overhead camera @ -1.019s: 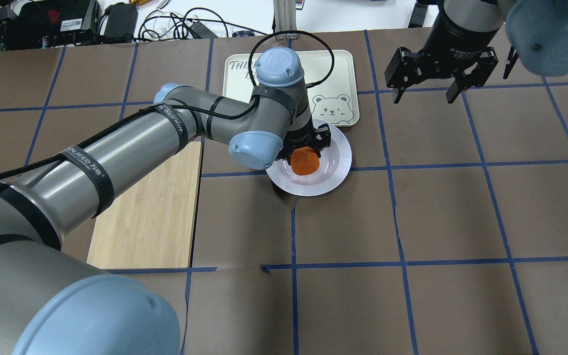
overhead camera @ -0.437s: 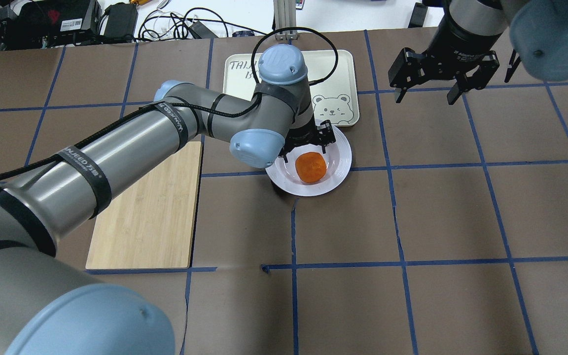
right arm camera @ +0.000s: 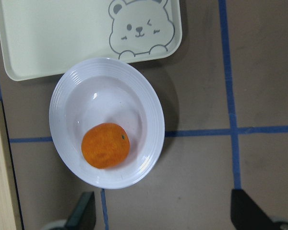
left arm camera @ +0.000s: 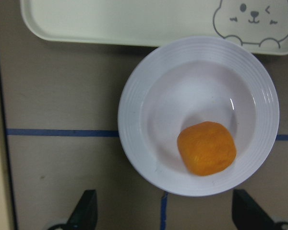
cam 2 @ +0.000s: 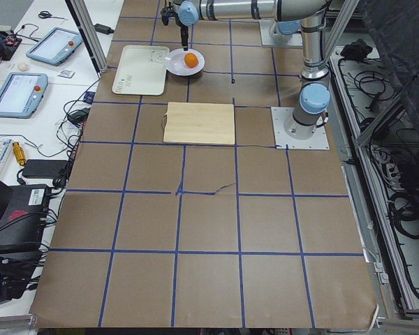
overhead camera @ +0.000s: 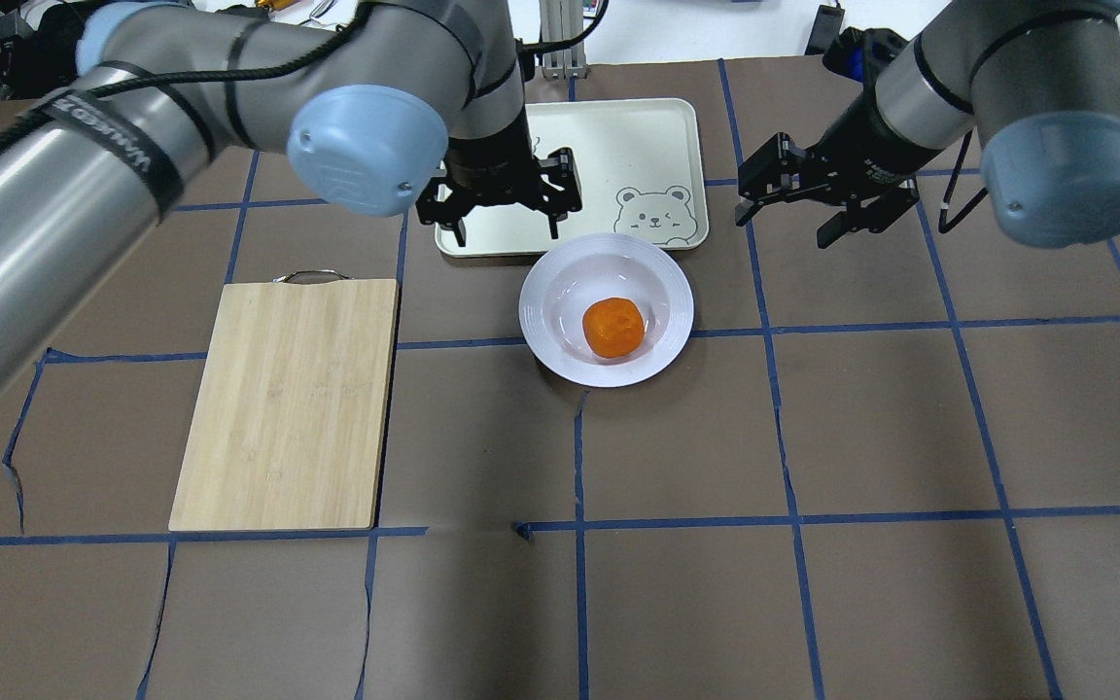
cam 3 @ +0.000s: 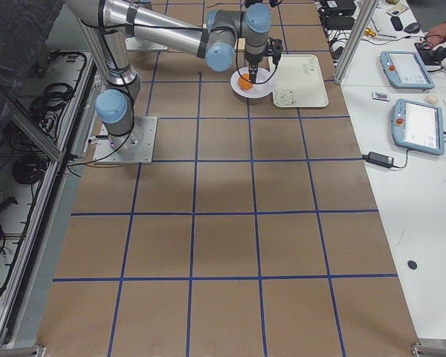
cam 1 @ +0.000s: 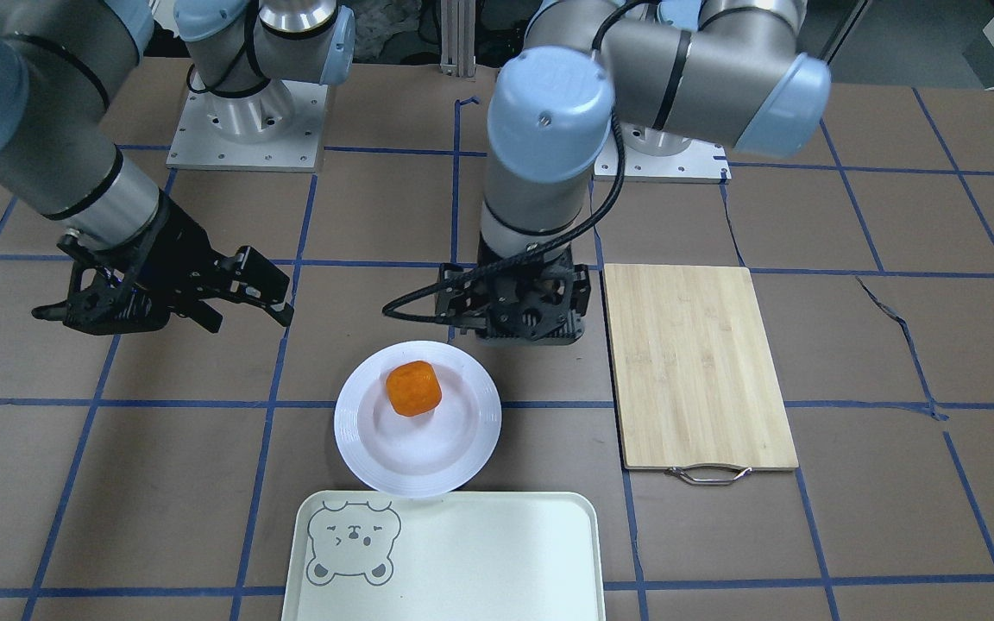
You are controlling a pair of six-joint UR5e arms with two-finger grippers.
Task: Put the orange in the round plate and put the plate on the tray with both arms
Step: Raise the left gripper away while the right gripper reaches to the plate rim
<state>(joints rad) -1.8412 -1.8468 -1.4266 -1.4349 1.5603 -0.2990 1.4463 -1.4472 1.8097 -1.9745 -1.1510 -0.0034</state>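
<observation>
The left gripper (overhead camera: 507, 231) hangs above the table with its jaws spread wide and nothing between them. In its wrist view the round plate (left arm camera: 134, 96) lies on the table below and just ahead of its fingertips (left arm camera: 84, 213). The orange (overhead camera: 613, 328) sits inside the plate's bowl, off-centre, clear of both claws. The right gripper (overhead camera: 786, 226) is also raised, wide open and empty. It is on the plate's other side, so the plate lies between the two claws. Beyond the plate from both grippers is the bear-face tray (overhead camera: 609, 146), whose near edge meets the plate's far rim beside the bear drawing. A bamboo cutting board (overhead camera: 288, 403) lies on the left gripper's outer side, apart from the plate.
</observation>
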